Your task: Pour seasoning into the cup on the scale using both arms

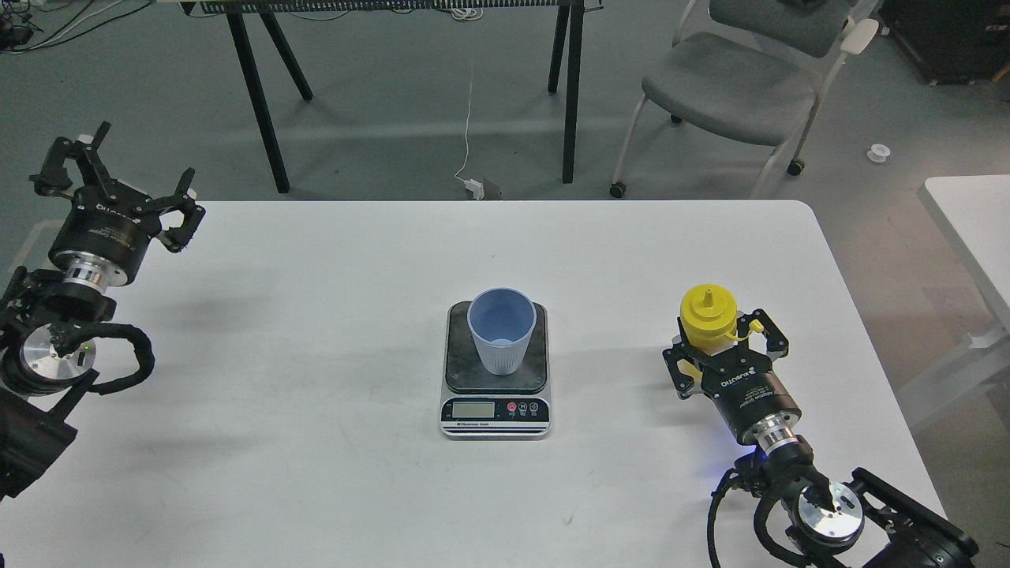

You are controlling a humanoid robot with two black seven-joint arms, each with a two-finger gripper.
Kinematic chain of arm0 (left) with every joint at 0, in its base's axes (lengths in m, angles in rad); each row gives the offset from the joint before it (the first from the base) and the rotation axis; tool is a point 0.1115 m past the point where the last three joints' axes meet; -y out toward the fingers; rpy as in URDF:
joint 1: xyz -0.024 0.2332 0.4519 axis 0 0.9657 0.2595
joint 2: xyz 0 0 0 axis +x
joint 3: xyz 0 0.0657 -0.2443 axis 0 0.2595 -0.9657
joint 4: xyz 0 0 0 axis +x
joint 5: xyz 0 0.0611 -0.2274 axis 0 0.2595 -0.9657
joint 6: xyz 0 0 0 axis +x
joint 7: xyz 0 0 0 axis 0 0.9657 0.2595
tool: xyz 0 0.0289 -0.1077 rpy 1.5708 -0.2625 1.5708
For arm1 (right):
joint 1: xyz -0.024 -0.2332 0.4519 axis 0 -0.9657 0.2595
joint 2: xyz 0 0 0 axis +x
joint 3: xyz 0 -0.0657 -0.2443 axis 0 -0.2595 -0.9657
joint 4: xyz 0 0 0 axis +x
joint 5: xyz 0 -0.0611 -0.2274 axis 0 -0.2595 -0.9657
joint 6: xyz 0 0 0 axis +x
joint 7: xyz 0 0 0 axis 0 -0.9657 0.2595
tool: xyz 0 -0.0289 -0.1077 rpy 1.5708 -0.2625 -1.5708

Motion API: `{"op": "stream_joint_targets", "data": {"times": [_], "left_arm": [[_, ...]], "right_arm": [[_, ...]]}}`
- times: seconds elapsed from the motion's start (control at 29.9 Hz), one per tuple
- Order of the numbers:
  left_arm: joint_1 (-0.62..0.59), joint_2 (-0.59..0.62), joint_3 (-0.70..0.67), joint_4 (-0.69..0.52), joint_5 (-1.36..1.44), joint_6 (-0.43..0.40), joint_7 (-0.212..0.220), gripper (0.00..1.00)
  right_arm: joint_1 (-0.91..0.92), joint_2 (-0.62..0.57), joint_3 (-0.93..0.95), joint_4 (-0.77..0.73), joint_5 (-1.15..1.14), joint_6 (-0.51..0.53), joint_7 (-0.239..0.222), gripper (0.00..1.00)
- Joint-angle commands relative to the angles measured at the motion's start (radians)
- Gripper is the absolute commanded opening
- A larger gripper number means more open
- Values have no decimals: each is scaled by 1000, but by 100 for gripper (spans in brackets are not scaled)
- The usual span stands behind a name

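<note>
The light blue ribbed cup point(501, 330) stands upright on the dark plate of the scale point(495, 410) at the table's middle. The yellow seasoning bottle point(708, 317) stands upright right of the scale, nozzle up, its small cap hanging at its right. My right gripper point(722, 347) is closed around the bottle's body, low over the table. My left gripper point(118, 185) is open and empty at the table's far left edge, well away from the cup.
The white table point(316, 315) ends just behind the left gripper and right of the right arm. Beyond it stand a black-legged table point(260, 95) and a grey chair point(734, 79). Another white table edge point(970, 221) shows at the right.
</note>
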State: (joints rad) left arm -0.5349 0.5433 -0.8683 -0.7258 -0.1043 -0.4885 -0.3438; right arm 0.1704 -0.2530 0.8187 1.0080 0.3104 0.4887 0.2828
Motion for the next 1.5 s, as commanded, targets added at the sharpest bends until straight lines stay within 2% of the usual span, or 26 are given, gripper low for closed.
{"op": "stream_joint_targets", "data": {"times": [0.0, 0.5, 0.74, 1.0, 1.27, 1.37, 1.47], "left_arm": [[1, 7, -1, -20, 0, 0, 0, 99], [3, 21, -1, -21, 0, 0, 0, 99], [6, 18, -1, -24, 0, 0, 0, 99], [4, 17, -1, -26, 0, 0, 0, 99], [6, 15, -3, -26, -2, 0, -1, 99], [12, 15, -6, -26, -2, 0, -3, 99], [12, 15, -6, -26, -3, 0, 0, 99]], "right_arm": [[-2, -9, 3, 3, 1, 0, 1, 64], [-89, -51, 71, 43, 10, 0, 9, 97], [-187, -153, 108, 175, 9, 0, 12, 99], [-264, -256, 91, 244, -4, 0, 9, 99], [-292, -386, 108, 236, -42, 0, 12, 99], [-278, -477, 172, 231, -50, 0, 13, 99], [-226, -512, 244, 167, -57, 0, 13, 99]]}}
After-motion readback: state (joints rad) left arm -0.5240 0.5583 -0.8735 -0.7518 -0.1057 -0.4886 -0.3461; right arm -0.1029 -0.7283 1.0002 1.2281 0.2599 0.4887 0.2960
